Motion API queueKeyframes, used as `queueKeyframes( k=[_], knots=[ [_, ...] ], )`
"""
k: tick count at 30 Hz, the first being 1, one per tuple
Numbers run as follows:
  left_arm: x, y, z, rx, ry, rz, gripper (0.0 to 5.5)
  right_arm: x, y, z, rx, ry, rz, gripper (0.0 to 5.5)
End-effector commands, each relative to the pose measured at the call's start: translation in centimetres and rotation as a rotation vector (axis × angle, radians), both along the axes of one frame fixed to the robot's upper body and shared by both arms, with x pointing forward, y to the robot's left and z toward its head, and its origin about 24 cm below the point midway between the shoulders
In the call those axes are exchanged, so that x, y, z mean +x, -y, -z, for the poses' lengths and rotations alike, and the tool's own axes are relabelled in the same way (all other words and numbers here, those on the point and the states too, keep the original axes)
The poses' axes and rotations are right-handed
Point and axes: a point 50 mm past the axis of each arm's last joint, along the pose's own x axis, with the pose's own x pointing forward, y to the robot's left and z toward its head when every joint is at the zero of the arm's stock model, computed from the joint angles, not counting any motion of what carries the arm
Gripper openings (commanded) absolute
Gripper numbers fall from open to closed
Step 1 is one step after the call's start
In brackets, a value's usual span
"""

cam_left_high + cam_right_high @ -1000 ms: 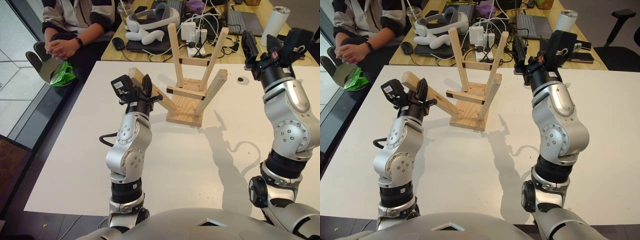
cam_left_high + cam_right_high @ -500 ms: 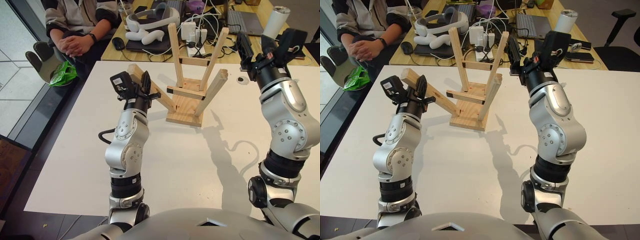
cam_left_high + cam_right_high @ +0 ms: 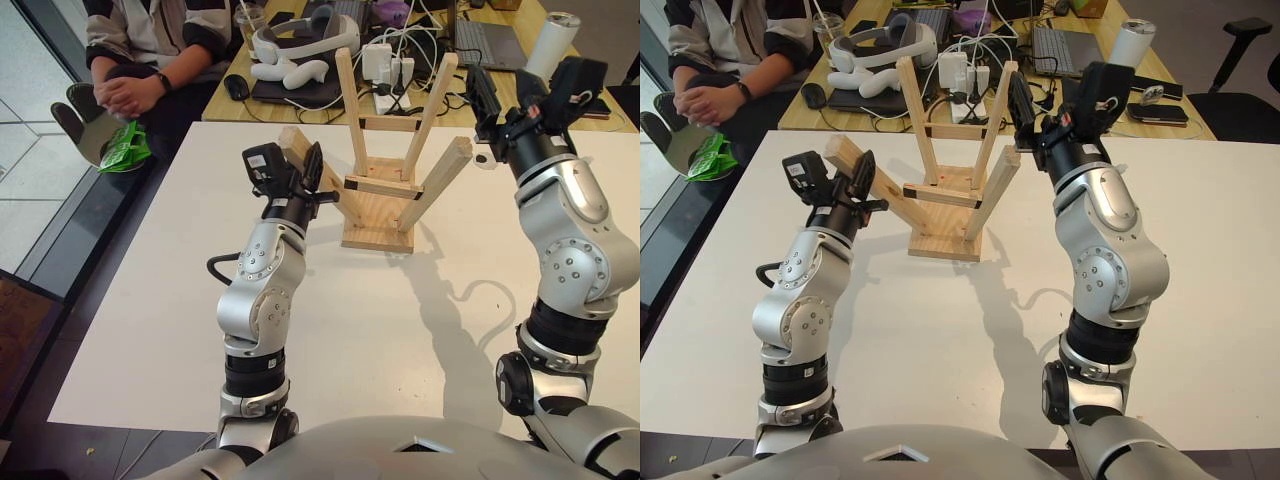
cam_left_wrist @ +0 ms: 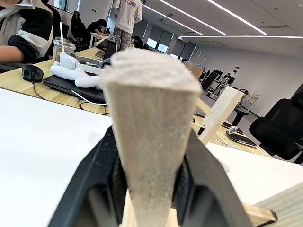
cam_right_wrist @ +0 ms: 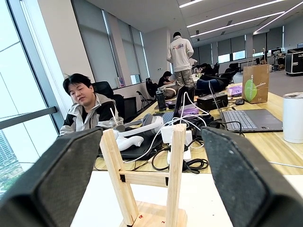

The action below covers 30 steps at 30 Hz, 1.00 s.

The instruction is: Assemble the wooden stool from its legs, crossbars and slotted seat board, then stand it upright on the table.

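Observation:
The wooden stool stands upside down on the white table (image 3: 360, 330), its seat board (image 3: 378, 228) lying flat and its legs pointing up. My left gripper (image 3: 303, 178) is shut on the near-left leg (image 3: 296, 146), which slants out to the left; in the left wrist view that leg (image 4: 149, 127) sits clamped between the black fingers (image 4: 92, 184). My right gripper (image 3: 522, 95) is open, in the air just right of the far-right leg (image 3: 432, 95) and above the near-right leg (image 3: 437, 182). The right wrist view looks between its pads (image 5: 52, 179) at the two far legs and crossbar (image 5: 144, 177).
A wooden desk (image 3: 500, 60) behind the table holds a headset (image 3: 300, 45), mouse (image 3: 237, 87), cables, laptop and a white cup (image 3: 553, 40). A small round item (image 3: 484, 160) lies near the right gripper. A seated person is at the far left. The table's front half is bare.
My left gripper has pushed the gripped leg to the right and away, and the whole stool has shifted right with it. The right gripper has drifted slightly left.

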Motion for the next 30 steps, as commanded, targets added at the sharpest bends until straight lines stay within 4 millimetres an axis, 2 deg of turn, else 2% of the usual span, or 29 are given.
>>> queueKeyframes(
  k=[1, 8, 14, 21, 26, 30],
  knots=[
    [-0.1, 0.8, 0.3, 0.062, 0.012, 0.039, 1.02, 0.1, -0.2, -0.5, -0.002, 0.019, -0.005, 3.84],
    [-0.1, 1.2, 0.8, 0.167, -0.016, 0.081, 1.02, 0.2, 0.1, -0.7, -0.009, 0.026, 0.003, 3.84],
    [0.4, 1.6, 2.7, 0.216, -0.155, 0.098, 1.02, 0.2, -0.1, -0.9, -0.02, 0.037, -0.005, 3.84],
    [2.7, 1.7, 1.4, 0.301, -0.195, 0.125, 1.02, 0.3, 0.0, -1.0, -0.028, 0.05, -0.002, 3.84],
    [3.1, 2.0, 0.8, 0.33, -0.192, 0.152, 1.02, 0.3, 0.0, -1.1, -0.035, 0.056, -0.003, 3.84],
    [2.9, 2.1, 1.2, 0.332, -0.207, 0.158, 1.02, 0.3, -0.1, -1.2, -0.042, 0.058, -0.009, 3.84]
  ],
)
